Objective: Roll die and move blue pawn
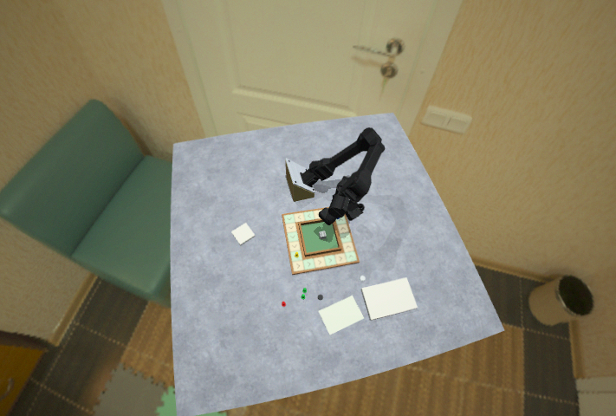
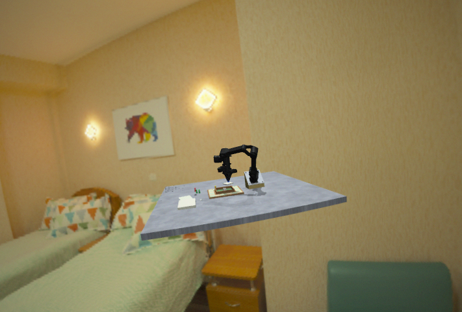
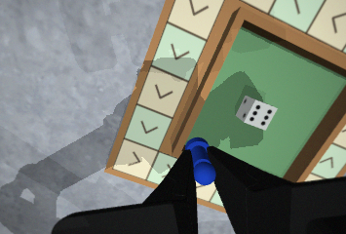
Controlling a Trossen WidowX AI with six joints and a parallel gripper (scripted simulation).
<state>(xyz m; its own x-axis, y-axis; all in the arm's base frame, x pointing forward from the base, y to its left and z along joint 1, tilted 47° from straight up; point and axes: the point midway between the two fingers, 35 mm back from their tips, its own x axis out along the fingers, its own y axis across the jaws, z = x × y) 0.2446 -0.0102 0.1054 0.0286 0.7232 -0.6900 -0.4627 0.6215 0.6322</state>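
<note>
Pinched on the blue pawn (image 3: 203,168), the fingers (image 2: 228,179) carry it above the track board (image 1: 319,262) (image 2: 215,195) (image 3: 163,92). The die (image 1: 321,234) (image 3: 261,115) lies in the tray (image 1: 323,252) (image 3: 297,23), six pips uppermost, so I judge the roll done. I have yet to set the pawn down upright on its proper square, let go and move clear; its starting square I cannot tell.

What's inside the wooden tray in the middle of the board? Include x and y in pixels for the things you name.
A white die with black pips (image 1: 321,234) (image 3: 259,113) on green lining. The die covers whatever is directly beneath it.
</note>
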